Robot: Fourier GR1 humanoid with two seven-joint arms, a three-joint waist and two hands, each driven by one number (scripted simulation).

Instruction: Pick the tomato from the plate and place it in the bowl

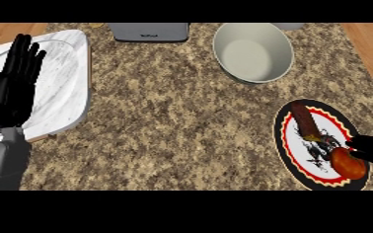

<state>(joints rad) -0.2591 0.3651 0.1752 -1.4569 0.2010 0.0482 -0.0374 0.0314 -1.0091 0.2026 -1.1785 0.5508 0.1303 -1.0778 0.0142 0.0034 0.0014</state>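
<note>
Nearest the lower edge, at five o'clock, the plate (297, 150) is seen, round, white, ringed in red and black, partly cut by the right border. On it the tomato (348, 164), orange-red and glossy, is touched by the right hand (362, 144), of which only dark fingers show at the border; whether they are curled cannot be told. A brown elongated piece (305, 121) lies on the plate toward twelve o'clock. At one o'clock the bowl (253, 52), pale and smooth, stands well apart from the plate. Open speckled counter (175, 113) is left between them. At nine o'clock the left hand (20, 79) is held flat, fingers straight, over a marble board (65, 79). A grey appliance (149, 31) sits at twelve o'clock.
</note>
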